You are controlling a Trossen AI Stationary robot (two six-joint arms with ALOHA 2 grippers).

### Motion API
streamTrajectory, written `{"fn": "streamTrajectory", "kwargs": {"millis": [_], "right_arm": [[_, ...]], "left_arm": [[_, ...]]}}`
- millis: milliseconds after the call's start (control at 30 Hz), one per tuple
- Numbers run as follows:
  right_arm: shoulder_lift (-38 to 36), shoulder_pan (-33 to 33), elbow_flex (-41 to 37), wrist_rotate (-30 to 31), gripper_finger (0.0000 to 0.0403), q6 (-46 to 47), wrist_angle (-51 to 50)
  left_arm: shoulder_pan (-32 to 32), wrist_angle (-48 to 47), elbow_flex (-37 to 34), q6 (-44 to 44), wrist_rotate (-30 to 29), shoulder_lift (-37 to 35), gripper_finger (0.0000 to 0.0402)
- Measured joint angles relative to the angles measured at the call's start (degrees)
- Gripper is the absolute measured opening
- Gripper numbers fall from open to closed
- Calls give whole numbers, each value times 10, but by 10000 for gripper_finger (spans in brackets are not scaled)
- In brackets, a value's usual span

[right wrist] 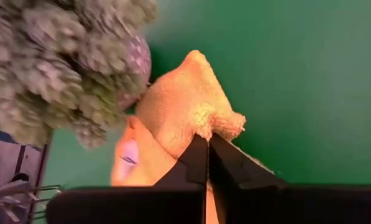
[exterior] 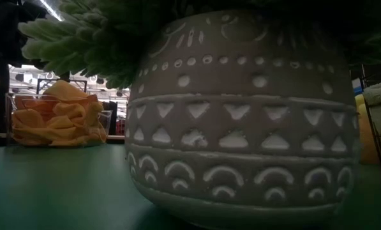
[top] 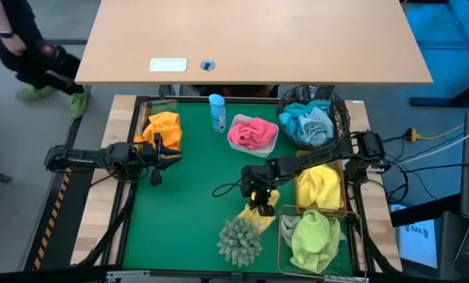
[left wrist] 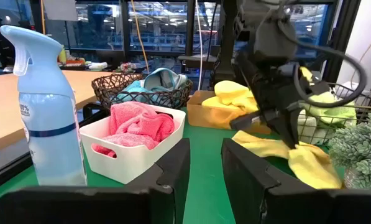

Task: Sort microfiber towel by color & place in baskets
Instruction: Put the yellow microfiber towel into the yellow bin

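A yellow microfiber towel lies on the green mat against the spiky plant's pot. My right gripper stands over it, shut on it; the left wrist view shows this gripper too. My left gripper waits open by the clear tub of orange towels, touching nothing. Pink towels fill the white tub, teal ones the black mesh basket, yellow ones one gold basket, and pale green ones the other. My right gripper pinches a bunched-up ridge of the yellow towel between its two fingertips, coming from above and pointing down. The rest of the towel lies slack on the mat beside the plant pot.
A blue spray bottle stands at the mat's far edge between the clear tub and the white tub. The patterned plant pot fills the low view. Bare green mat lies between the arms. A person stands beyond the far left corner.
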Motion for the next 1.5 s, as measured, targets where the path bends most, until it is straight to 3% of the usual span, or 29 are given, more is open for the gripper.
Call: {"fn": "streamTrajectory", "kwargs": {"millis": [767, 1233, 1500], "right_arm": [[-27, 0, 348, 31, 2, -59, -452], [-210, 0, 364, 110, 1, 80, -517], [-307, 0, 364, 136, 1, 112, -573]], "left_arm": [[0, 0, 0, 1, 0, 0, 89], [0, 0, 0, 1, 0, 1, 89], [0, 0, 0, 1, 0, 1, 89]]}}
